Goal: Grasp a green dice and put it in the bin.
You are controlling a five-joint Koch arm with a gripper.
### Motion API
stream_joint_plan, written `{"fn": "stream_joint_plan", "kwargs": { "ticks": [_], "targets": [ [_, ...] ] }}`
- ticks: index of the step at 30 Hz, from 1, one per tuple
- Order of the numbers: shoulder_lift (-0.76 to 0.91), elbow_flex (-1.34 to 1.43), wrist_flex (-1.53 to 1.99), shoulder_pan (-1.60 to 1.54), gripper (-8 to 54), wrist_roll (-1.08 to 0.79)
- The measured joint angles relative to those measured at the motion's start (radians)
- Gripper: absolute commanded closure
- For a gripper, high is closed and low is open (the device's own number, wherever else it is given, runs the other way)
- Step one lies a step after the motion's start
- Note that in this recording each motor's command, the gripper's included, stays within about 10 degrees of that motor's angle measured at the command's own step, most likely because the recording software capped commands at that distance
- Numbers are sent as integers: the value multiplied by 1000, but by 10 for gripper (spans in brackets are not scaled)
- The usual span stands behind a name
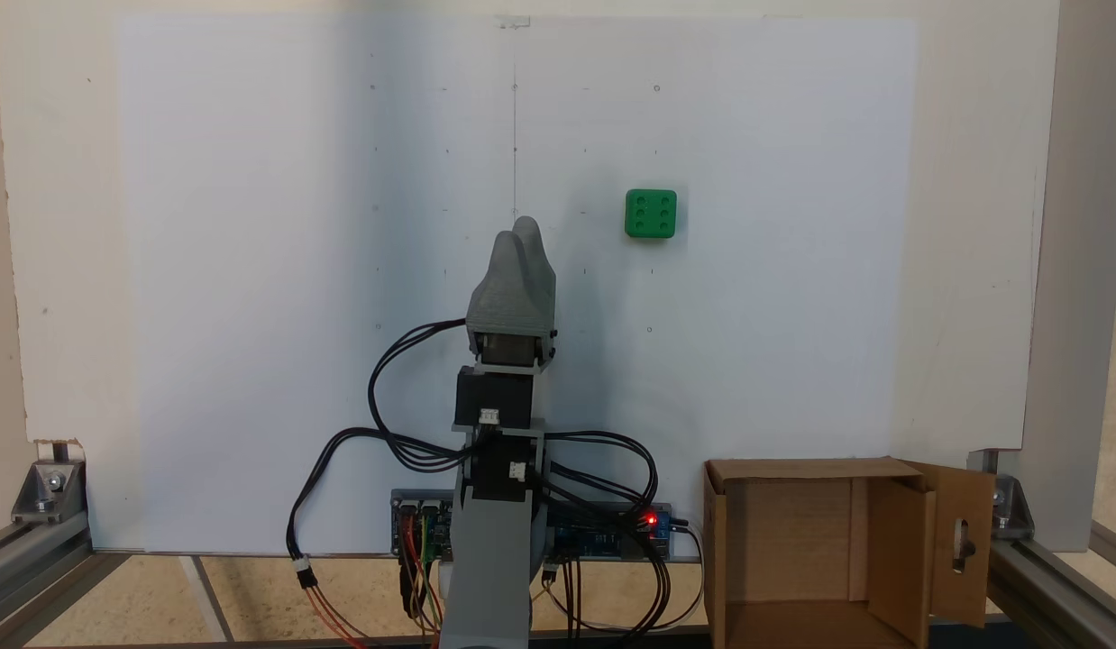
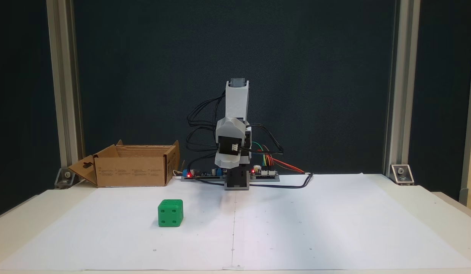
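- Arm folded up over its base, gripper (image 1: 525, 230) pointing out over the white sheet (image 1: 251, 270); in a fixed view from above the two gray tips sit together, barely a notch between them. Still part open, nothing held.
- From the front, the gripper (image 2: 228, 161) hangs low in front of the arm body; jaws not separable there.
- Dice (image 1: 651, 214) lies on the sheet, six pips up, well apart from the gripper, off to its right in the view from above.
- Front view puts the dice (image 2: 170, 213) left of the arm, nearer the camera, standing square on the paper.
- Bin (image 1: 729, 541) sits beside the base w/ top open, one flap w/ slot hole splayed outward. In the front view the bin (image 2: 132, 171) is at back left, behind the dice.
- Judged stage: start of reach, no grasp yet.
- Risks, my guess:
  - Jaws need to open wide before descent; if not, tips hit the dice top and shove it.
  - Dice approx as wide as the gripper, so a small yaw error could clip a corner & spin it away.
  - Smooth rounded plastic may slip out mid-carry if pinched on edges.
  - Splayed flap could catch the arm on the way in, or the dice may bounce off it.
  - Cables (image 1: 378, 397) loop near the base and could snag on a wide swing.
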Motion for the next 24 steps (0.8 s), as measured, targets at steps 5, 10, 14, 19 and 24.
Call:
{"fn": "stream_joint_plan", "kwargs": {
  "ticks": [5,10,14,19,24],
  "targets": [
    [0,0,0,-21,10,0],
    [0,0,0,-25,10,0],
    [0,0,0,-26,10,0],
    [0,0,0,-26,10,0],
    [0,0,0,-26,10,0]
  ]
}}
